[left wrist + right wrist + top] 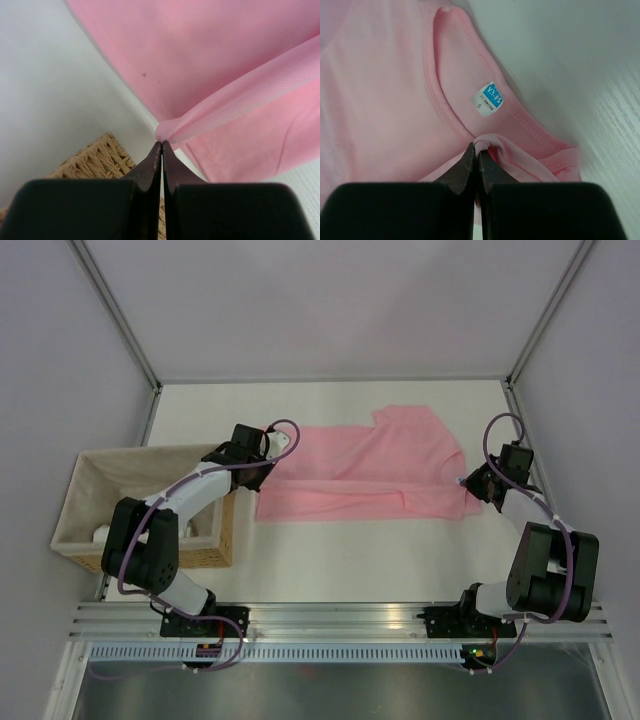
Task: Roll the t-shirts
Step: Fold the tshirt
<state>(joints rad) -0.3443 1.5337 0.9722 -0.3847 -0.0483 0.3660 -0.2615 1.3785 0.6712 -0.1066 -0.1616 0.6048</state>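
Pink t-shirt, ends pinched by left claw, right claw.

The white table carries a pink shirt, lying flat and crosswise just right of the basket, a strip of bare table between the two. The basket stands at the table's left edge, and whether it rests fully on the table cannot be told. The shirt's collar, with a blue label, lies at the end farthest from the basket.
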